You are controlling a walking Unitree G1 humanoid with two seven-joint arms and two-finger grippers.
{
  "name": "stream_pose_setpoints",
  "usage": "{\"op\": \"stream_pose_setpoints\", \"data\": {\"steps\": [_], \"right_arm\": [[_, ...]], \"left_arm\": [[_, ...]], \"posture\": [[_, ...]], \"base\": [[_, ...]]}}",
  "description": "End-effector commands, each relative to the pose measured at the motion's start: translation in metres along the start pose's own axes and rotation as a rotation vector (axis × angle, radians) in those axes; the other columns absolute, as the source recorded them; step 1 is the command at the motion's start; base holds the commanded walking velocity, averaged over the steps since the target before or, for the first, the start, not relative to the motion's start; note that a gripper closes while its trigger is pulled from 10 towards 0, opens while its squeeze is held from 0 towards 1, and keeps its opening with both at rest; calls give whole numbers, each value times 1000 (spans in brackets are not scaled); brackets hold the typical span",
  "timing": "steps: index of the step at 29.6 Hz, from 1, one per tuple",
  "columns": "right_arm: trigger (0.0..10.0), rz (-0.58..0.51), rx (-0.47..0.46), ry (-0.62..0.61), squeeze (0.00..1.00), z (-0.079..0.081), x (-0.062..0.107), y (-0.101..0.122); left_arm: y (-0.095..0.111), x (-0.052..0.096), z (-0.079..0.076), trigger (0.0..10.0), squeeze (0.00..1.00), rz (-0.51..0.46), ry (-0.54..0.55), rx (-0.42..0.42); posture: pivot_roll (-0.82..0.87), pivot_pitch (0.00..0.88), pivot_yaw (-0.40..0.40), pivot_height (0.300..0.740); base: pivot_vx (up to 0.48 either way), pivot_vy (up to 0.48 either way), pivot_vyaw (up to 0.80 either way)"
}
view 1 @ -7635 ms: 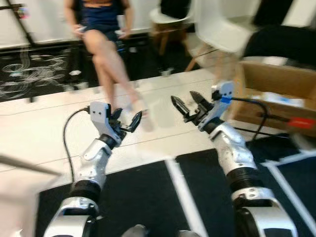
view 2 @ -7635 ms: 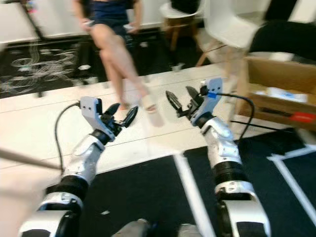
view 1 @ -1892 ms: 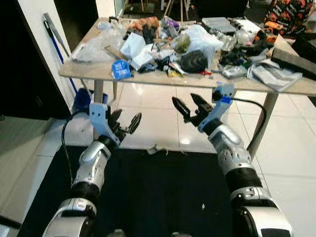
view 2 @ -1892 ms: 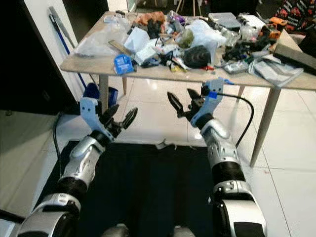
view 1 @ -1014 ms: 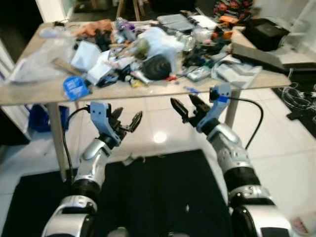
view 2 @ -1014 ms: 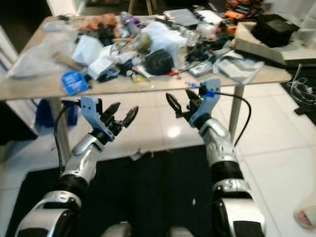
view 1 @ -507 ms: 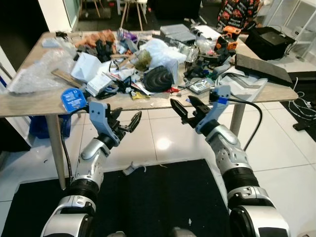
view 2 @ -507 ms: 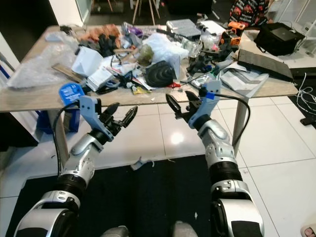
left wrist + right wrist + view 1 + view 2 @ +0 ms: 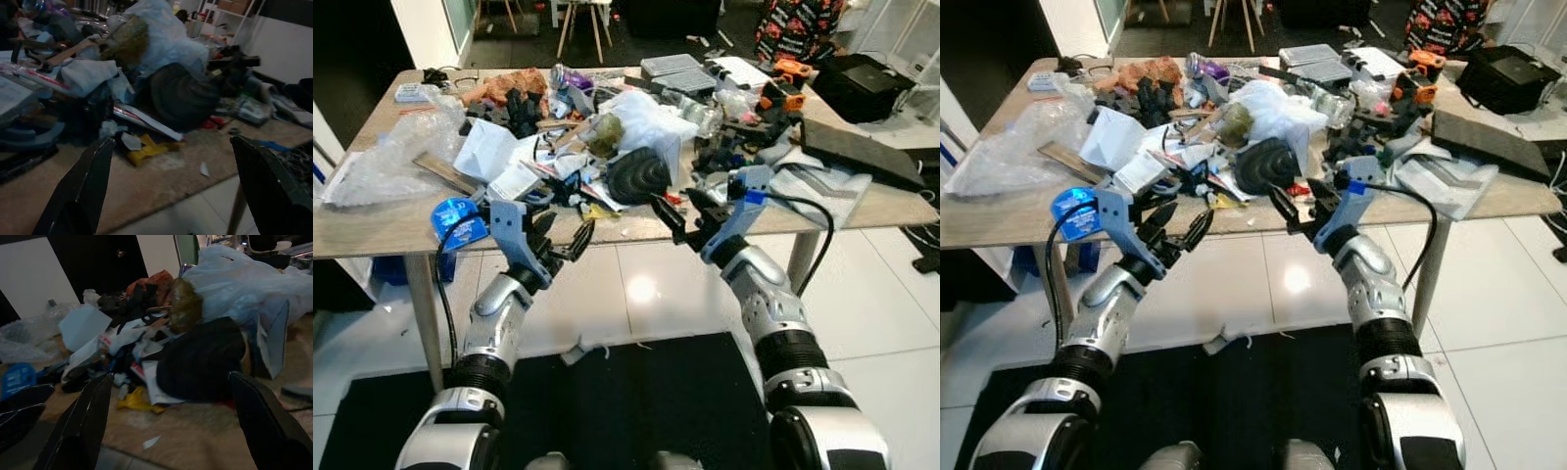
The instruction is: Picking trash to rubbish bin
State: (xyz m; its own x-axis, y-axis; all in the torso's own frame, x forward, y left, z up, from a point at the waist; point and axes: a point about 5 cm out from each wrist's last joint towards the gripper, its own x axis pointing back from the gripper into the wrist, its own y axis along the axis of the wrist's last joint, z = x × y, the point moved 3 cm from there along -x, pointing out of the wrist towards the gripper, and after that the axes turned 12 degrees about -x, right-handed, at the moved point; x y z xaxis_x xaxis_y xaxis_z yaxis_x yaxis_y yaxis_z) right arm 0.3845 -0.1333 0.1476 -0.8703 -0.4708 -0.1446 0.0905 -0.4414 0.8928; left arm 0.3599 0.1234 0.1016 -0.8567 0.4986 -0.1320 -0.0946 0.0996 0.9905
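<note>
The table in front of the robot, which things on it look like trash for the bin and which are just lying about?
Likely trash:
yellow wrapper
paper scrap
white plastic bag
crumpled clear plastic

Probably just lying about:
black cap
grey cases
orange tool
black bag

Both grippers, left gripper and right gripper, are open and hold nothing.

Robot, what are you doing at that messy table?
The robot stands in front of a table piled with trash. Both arms are raised toward its front edge. The left gripper and the right gripper both have their fingers open and hold nothing. A black lump and a small yellow scrap lie just ahead of them. Nothing has been picked up yet.
</note>
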Motion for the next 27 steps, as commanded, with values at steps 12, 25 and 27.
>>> {"op": "stream_pose_setpoints", "data": {"steps": [12, 25, 27], "right_arm": [[10000, -15, -27, -102, 0, -21, 4, 13], [10000, 157, -72, -251, 0, -66, 26, 16], [10000, 164, -79, -232, 0, -64, 26, 17]], "left_arm": [[-3, 1, -2, 10000, 0, 10, -8, -5], [12, 9, -15, 10000, 0, -143, -136, 36], [13, 11, -16, 10000, 0, -154, -149, 34]], "posture": [[-20, 22, -5, 740], [-20, 24, -4, 740], [-20, 24, -4, 740]], "base": [[303, 0, 0], [158, 0, 0], [0, 0, 0]]}}
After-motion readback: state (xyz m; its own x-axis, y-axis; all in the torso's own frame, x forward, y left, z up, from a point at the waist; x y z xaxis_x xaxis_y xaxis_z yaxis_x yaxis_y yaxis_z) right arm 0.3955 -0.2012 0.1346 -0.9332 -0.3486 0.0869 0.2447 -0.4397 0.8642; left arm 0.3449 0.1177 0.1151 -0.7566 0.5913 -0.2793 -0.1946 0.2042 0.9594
